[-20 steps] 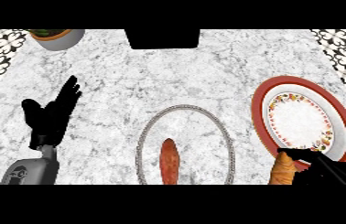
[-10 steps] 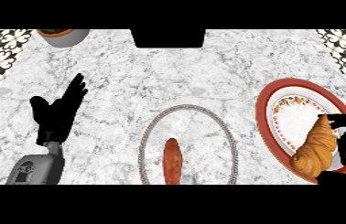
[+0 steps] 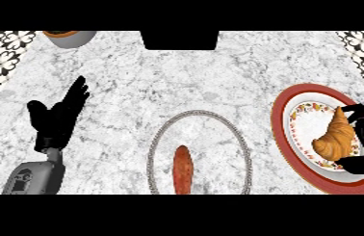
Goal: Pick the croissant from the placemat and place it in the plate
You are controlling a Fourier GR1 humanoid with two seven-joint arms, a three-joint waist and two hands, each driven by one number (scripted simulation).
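at the right edge of the frame the golden-brown curved croissant [image 3: 336,137] hangs over the white centre of the round red-rimmed plate with a flowered band [image 3: 283,115]. the robot's right hand [image 3: 351,135] is mostly cut off by the frame edge; black fingers [image 3: 352,109] show above the pastry and more below it, curled round it, so the hand is grasping the croissant. whether the pastry already rests on the plate or is just above it cannot be told from this steep view.

the step in hand looks like the set-down and release. to do it well, the croissant should be lowered until it sits flat in the plate's white well, not on the sloping rim, then the fingers opened evenly and the hand drawn straight up so it does not drag the pastry outward.

at lower centre lies the oval marble-patterned placemat with a beaded grey border [image 3: 245,153], with a reddish-brown elongated item [image 3: 183,168] on it. the left hand [image 3: 59,115] rests at the left, fingers released and straight, well apart from everything.
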